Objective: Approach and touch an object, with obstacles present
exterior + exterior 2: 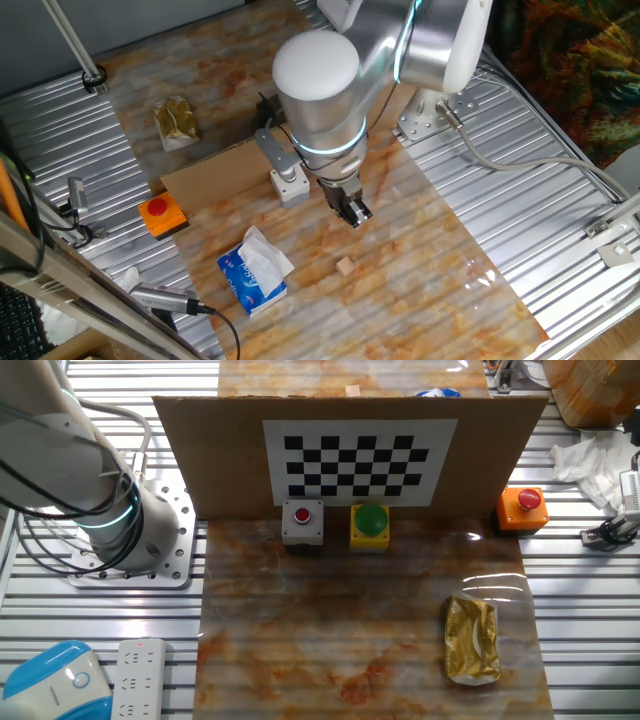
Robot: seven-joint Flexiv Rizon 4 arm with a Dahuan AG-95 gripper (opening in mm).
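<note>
Marble-look counter (pixel 440 250) here: nearest me sits a small wooden block (pixel 345 265), just below-front of the gripper (pixel 353 211), then a tissue pack. Can't tell whether the gripper's fingers are apart. Cardboard board (pixel 215 168) stands behind.

Tabletop (pixel 330 630): marbled orange and cream. Surrounding metal surface (pixel 580 610): ribbed silver. Cardboard panel (pixel 200 450): plain brown, bearing a black-and-white checkerboard (pixel 360 460). Push-button boxes: red button on grey box (pixel 302 523); green button on yellow box (pixel 370 525); red button on orange box (pixel 523 507). Packet (pixel 472 640): shiny gold. Tissue pack (pixel 255 272): blue with white tissue. Small block (pixel 345 265): pale tan. Robot arm (pixel 330 90): silver-white with a glowing teal ring.
</note>
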